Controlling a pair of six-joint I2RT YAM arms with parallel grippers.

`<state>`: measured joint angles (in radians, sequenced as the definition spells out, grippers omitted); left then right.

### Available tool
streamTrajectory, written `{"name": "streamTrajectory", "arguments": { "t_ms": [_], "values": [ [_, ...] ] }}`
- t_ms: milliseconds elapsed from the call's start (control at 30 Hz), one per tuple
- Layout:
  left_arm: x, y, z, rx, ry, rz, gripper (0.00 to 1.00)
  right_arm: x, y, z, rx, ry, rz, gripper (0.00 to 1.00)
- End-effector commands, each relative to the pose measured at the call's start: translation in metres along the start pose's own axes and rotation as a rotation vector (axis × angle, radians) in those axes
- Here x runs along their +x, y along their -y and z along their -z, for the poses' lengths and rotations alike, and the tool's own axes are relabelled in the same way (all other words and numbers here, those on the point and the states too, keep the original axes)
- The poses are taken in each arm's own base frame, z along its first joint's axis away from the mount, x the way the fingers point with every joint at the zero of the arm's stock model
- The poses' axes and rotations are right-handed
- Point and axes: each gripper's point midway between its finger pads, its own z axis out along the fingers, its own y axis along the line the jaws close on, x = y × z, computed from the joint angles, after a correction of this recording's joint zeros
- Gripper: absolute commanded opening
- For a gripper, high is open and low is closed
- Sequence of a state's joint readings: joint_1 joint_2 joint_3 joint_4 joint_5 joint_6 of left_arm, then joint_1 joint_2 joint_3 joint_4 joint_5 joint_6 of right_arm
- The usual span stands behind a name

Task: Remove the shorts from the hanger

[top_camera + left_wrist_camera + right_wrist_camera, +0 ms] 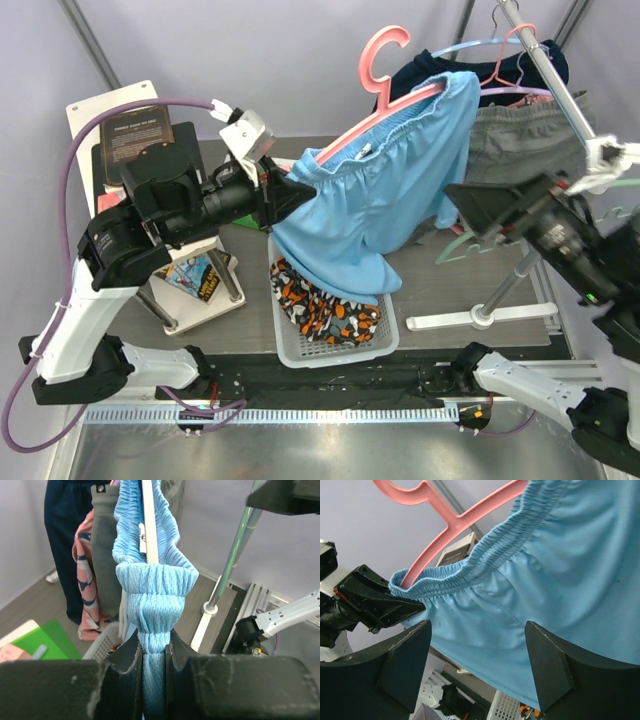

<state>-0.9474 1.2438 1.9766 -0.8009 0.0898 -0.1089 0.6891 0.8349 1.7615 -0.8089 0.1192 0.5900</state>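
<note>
We see the black-and-white left arm (150, 215) stretched out level toward the right, its black left fingers (125, 665) pinched tight on the bunched waistband of the light blue cloth shorts (152, 600). The dark right arm (570, 245) points leftward, its black right fingers (405, 655) spread wide, gripping nothing.

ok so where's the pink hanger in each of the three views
Top external: pink hanger at upper centre, slanting down-left through the waistband.
Left wrist: upper centre, a pale bar inside the gathered waistband.
Right wrist: top left, its arm running down-left into the waistband.
Shared landmark: the light blue shorts, waistband end pinched by the left gripper.
</note>
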Motion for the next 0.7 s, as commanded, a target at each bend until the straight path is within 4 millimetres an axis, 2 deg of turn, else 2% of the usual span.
{"name": "streamTrajectory", "arguments": {
  "t_ms": [0, 67, 167, 200, 267, 400, 533, 600, 667],
  "values": [
    [-0.006, 0.002, 0.004, 0.003, 0.025, 0.042, 0.00, 0.009, -0.039, -0.030, -0.173, -0.072, -0.045, 0.82],
    [0.000, 0.004, 0.007, 0.010, 0.007, 0.062, 0.00, 0.015, -0.040, -0.045, -0.172, -0.099, -0.057, 0.82],
    [0.007, 0.005, 0.010, 0.010, -0.023, 0.064, 0.00, 0.012, -0.043, -0.057, -0.185, -0.072, -0.070, 0.84],
    [0.016, 0.004, 0.011, 0.006, -0.064, 0.063, 0.00, 0.014, -0.043, -0.062, -0.182, -0.073, -0.066, 0.85],
    [0.023, 0.003, 0.013, 0.002, -0.099, 0.053, 0.00, 0.015, -0.039, -0.069, -0.165, -0.072, -0.049, 0.86],
    [0.038, 0.010, 0.021, 0.033, -0.178, 0.070, 0.00, 0.026, -0.026, -0.094, -0.097, -0.109, -0.022, 0.86],
    [0.049, 0.018, 0.025, 0.066, -0.226, 0.113, 0.00, 0.037, -0.014, -0.102, -0.036, -0.160, 0.033, 0.87],
    [0.053, 0.022, 0.026, 0.085, -0.238, 0.130, 0.00, 0.033, -0.001, -0.105, 0.026, -0.137, 0.062, 0.88],
    [0.048, 0.024, 0.026, 0.095, -0.220, 0.144, 0.00, 0.039, 0.008, -0.108, 0.062, -0.154, 0.079, 0.88]
  ]
}}
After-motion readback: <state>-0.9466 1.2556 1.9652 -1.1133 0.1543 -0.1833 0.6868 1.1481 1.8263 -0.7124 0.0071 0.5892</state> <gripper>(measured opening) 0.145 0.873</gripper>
